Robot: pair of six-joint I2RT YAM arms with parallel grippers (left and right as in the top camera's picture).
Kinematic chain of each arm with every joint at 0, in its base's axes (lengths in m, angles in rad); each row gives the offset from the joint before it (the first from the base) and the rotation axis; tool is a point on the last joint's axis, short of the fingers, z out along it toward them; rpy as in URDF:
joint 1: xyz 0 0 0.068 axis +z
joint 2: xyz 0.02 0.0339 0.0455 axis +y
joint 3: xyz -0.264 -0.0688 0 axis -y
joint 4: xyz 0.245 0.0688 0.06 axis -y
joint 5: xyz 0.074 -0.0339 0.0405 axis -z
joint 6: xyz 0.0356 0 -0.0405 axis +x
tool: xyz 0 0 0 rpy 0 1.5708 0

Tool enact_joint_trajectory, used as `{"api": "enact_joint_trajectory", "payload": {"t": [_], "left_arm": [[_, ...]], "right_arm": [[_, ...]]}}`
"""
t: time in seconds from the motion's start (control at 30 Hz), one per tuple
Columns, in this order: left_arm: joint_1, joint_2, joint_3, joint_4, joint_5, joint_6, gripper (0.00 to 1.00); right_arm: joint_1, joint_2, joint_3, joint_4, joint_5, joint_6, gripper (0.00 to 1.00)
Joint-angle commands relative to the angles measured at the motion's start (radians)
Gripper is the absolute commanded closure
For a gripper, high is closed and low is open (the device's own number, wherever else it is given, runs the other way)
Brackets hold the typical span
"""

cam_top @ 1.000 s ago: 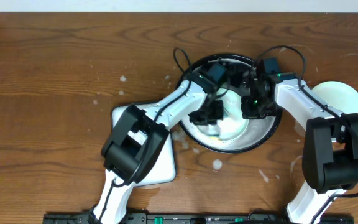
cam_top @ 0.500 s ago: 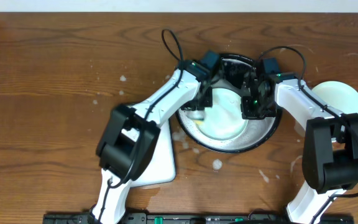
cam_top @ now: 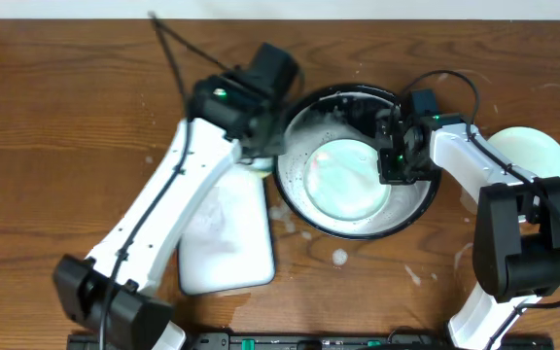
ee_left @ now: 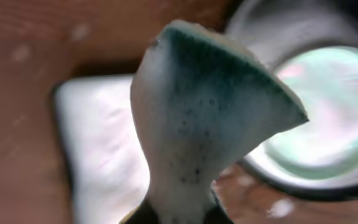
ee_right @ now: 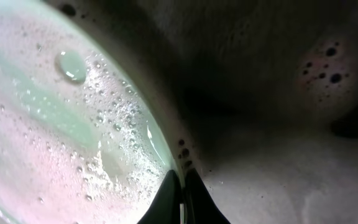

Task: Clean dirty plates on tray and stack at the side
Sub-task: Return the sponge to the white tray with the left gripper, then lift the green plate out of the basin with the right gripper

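A pale mint-green plate (cam_top: 343, 180), covered in soapy foam, lies in the black basin (cam_top: 418, 209). My right gripper (cam_top: 394, 163) is shut on the plate's right rim; in the right wrist view the fingers (ee_right: 180, 190) pinch the rim of the plate (ee_right: 55, 124) against the basin's dark wall (ee_right: 278, 74). My left gripper (cam_top: 258, 156) is raised just left of the basin, shut on a foamy green-and-white sponge (ee_left: 204, 118). In the left wrist view the plate (ee_left: 328, 106) shows at the right. Another pale plate (cam_top: 533, 156) lies on the table at the right.
A white rounded-rectangle tray (cam_top: 227, 243) lies left of the basin, below the left arm, and also shows in the left wrist view (ee_left: 98, 162). White soap splashes (cam_top: 339, 258) dot the wooden tabletop (cam_top: 66, 117) around the basin.
My left gripper has lifted the sponge off the plate and moved left, out of the basin, toward the white tray. The right gripper has stayed on the plate's rim.
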Motion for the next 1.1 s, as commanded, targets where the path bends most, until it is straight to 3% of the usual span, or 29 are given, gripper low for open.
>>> {"api": "enact_joint_trajectory", "payload": {"t": [0.0,0.23,0.47,0.77,0.9,0.97,1.07], "left_arm": [[0.070,0.023,-0.079,-0.040,-0.032,0.019,0.92],[0.179,0.023,-0.326,0.050,0.003,0.019,0.92],[0.212,0.023,-0.408,0.093,0.006,0.020,0.86],[0.211,0.023,-0.408,0.093,0.006,0.019,0.56],[0.211,0.023,-0.408,0.093,0.006,0.019,0.48],[0.211,0.023,-0.408,0.093,0.006,0.019,0.24],[0.211,0.023,-0.408,0.093,0.006,0.019,0.23]], "right_arm": [[-0.010,0.002,0.010,-0.008,0.063,0.005,0.99],[0.038,-0.174,0.019,-0.023,0.139,0.005,0.99],[0.168,-0.343,0.019,-0.035,0.485,0.004,0.99],[0.379,-0.450,0.019,-0.034,0.973,-0.089,0.99],[0.468,-0.466,0.019,-0.034,1.110,-0.149,0.99],[0.517,-0.468,0.019,-0.038,1.136,-0.207,0.99],[0.563,-0.468,0.019,-0.043,1.143,-0.277,0.99]]}}
